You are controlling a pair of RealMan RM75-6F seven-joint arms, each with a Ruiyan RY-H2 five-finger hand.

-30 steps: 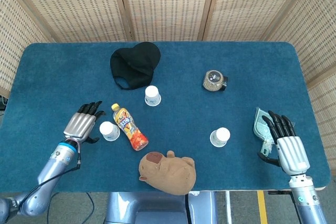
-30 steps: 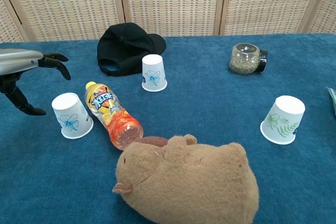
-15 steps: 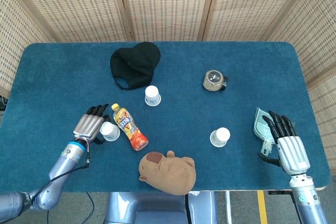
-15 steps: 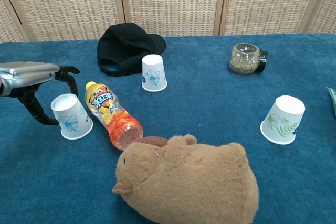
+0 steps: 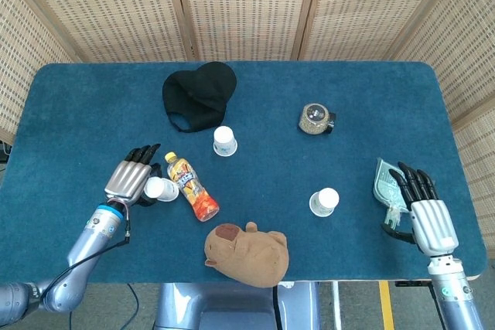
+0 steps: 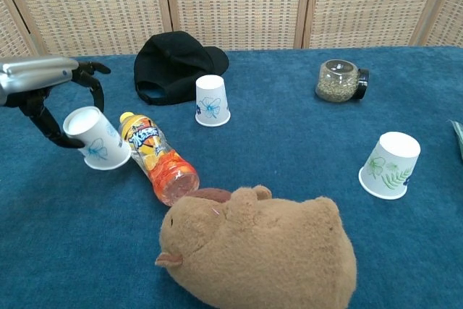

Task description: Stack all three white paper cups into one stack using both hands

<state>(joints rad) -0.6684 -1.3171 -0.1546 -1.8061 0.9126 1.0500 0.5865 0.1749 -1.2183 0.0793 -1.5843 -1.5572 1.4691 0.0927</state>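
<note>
While the blue surface (image 5: 93,106) carries everything, the brown plush toy (image 6: 260,247) is the landmark, lying at the near edge around the middle. Well beyond it, toward the screen, lies the black cap (image 5: 198,95). The left hand (image 5: 130,179) sits to the toy's left and a little farther back; its fingers and thumb are closed around the left cup (image 6: 95,139), which is tilted with its rim against the orange drink bottle (image 6: 159,159), and the whole rim is off the cloth. That bottle lies on its side between the cup and the toy. The right hand (image 5: 424,214) hovers far to the toy's right, released, fingers spread flat and holding nothing, beside a pale green packet (image 5: 385,184). The glass jar (image 6: 340,81) lies beyond the toy to the right. The middle cup (image 6: 212,100) stands upside down just in front of the cap; the right cup (image 6: 391,164) stands upside down between toy and right hand.
</note>
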